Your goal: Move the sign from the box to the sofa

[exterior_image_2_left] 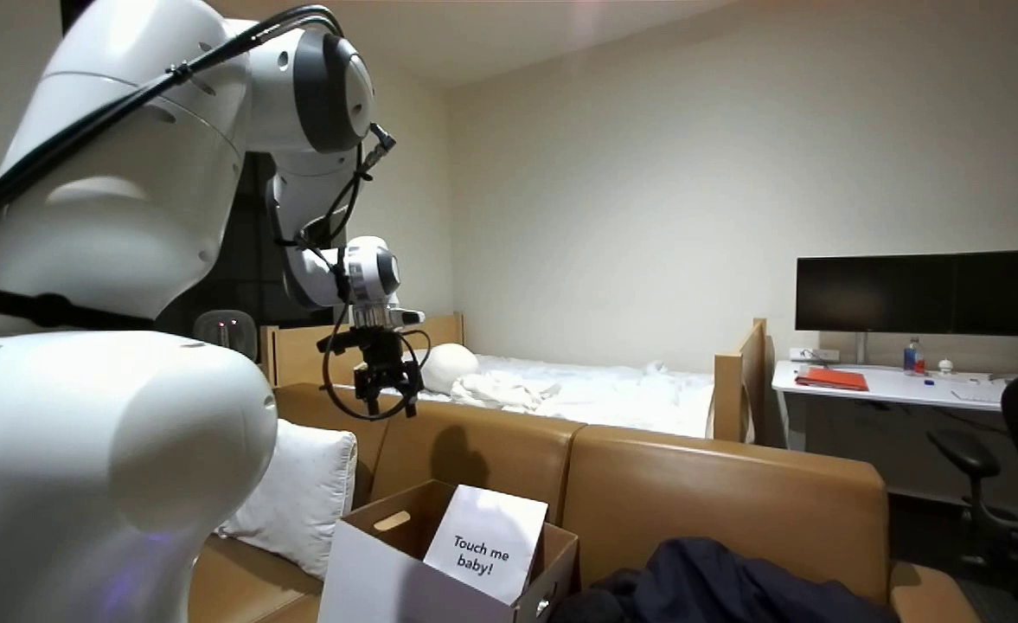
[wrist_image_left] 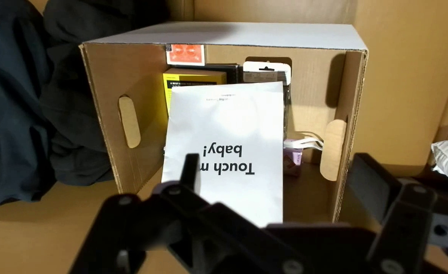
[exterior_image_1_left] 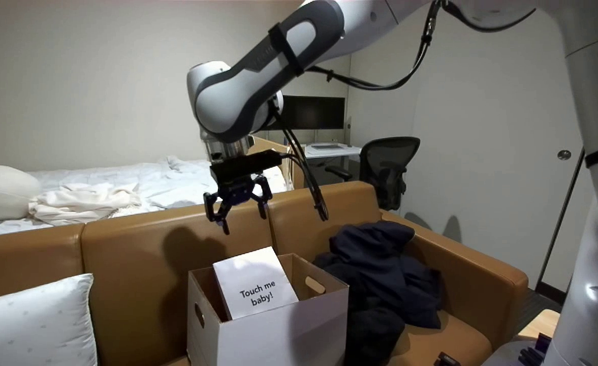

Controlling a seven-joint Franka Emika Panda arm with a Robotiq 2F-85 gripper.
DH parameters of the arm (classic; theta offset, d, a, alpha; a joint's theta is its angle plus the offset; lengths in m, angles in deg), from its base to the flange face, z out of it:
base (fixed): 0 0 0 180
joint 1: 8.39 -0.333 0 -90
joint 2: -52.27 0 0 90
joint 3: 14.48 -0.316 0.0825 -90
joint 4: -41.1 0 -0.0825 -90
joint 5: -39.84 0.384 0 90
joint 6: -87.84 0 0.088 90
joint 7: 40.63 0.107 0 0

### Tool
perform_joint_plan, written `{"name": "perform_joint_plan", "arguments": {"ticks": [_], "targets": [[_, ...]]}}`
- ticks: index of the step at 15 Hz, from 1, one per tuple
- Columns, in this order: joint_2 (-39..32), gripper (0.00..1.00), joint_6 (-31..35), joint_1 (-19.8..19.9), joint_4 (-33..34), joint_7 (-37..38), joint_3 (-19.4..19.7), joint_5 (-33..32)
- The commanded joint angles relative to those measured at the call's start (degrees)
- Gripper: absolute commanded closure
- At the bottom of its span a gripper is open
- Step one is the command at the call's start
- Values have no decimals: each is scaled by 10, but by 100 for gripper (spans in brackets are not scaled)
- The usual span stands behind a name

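Claw (exterior_image_1_left: pixel 243 219): released, fingers (wrist_image_left: pixel 372 186) spread wide apart; hangs higher than the sign (exterior_image_1_left: pixel 255 284), clear of it, in both exterior views.
Sign: inside the box (exterior_image_1_left: pixel 258 340), tilted back, top edge poking above the rear rim; reads "Touch me baby!", upside down in wrist view, where one finger covers part of "me".
Box: whitish outside, tan inside, handle cutouts in the side walls; stands on the sofa (exterior_image_1_left: pixel 131 254) between dark clothing (exterior_image_1_left: pixel 380 269) and a white pillow (exterior_image_1_left: pixel 34 325).
Box contents (wrist view): yellow book (wrist_image_left: pixel 203 76), red-patterned card (wrist_image_left: pixel 185 55), white hang-tab package (wrist_image_left: pixel 265 68), small purplish packet (wrist_image_left: pixel 292 160), white strap or cable (wrist_image_left: pixel 303 144), can't tell which.
Sofa: tan-brown, boxy back cushions, low armrest beyond the clothing.
Clothing: navy and black heap, just beside the box.
Pillow: propped on the backrest, apart from the box.
Bed (exterior_image_2_left: pixel 738 381): behind the sofa; rumpled white bedding (exterior_image_2_left: pixel 638 398), round white cushion (exterior_image_1_left: pixel 4 193) at one end.
Monitors (exterior_image_2_left: pixel 924 294): dark screens, near the wall past the bed.
Chair (exterior_image_1_left: pixel 387 157): black, mesh back, behind the armrest end of the sofa.
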Motion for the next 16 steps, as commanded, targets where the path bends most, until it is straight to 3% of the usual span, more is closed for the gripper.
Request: {"name": "perform_joint_plan", "arguments": {"ticks": [1, 3, 5, 11, 16], "targets": [[1, 0, 0, -21, 3, -6, 25, 10], [1, 0, 0, -20, 4, -6, 28, 10], [-49, 0, -7, -14, 56, -42, 34, 27], [-200, 0, 93, -40, 210, -76, 81, 13], [-322, 0, 19, -33, 334, -133, 92, 74]]}}
